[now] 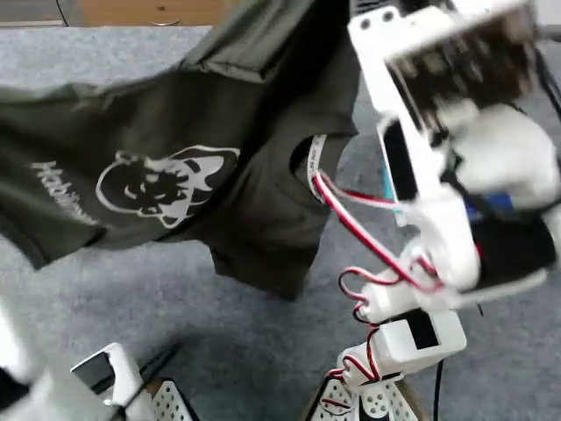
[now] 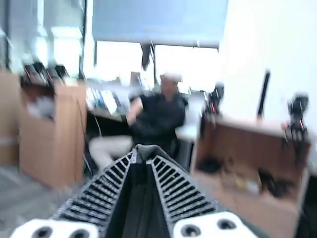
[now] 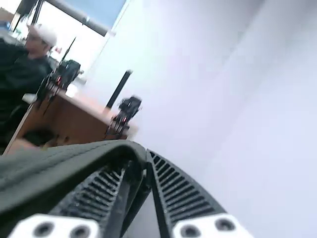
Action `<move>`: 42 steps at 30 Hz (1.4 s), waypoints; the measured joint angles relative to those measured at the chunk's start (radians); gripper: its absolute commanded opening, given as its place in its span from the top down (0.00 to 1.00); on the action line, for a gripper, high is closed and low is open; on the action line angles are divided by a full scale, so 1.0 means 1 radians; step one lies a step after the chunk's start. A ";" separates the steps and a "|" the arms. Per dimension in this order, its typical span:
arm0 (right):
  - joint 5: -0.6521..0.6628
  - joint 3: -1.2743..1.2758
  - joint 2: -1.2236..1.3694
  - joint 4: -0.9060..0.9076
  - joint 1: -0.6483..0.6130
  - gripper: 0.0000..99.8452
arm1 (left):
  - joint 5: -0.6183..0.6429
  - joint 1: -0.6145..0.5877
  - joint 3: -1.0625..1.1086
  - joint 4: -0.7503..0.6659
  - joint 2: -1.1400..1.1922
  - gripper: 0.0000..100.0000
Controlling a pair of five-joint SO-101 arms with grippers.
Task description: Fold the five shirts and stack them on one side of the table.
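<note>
An office-like lab: wooden desks [image 2: 247, 144] bearing robot arms [image 3: 124, 116], bright windows [image 2: 188, 64].

A pale wooden cabinet front [image 1: 149, 10] with a metal handle runs along the far edge of the scene in the high view. The left wrist view looks out into the room: a blue blind [image 2: 158, 22] hangs above a bright window [image 2: 124, 62], and a tall brown cabinet [image 2: 49, 134] stands in front of it with small dark objects on top. Beside the window rises a plain white wall [image 2: 267, 49], and against it is a wooden desk [image 2: 247, 144] with open space beneath holding dark clutter. A black device [image 2: 297, 116] sits on the desk, near a dark upright pole [image 2: 262, 94]. In the right wrist view, two black devices, one with red lights [image 3: 62, 77] and the other [image 3: 126, 111], stand on that desk.
</note>
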 measured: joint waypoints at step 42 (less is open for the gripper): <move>0.068 0.330 -0.304 -0.149 -0.040 1.00 | -0.106 -0.137 0.112 0.448 -0.361 0.98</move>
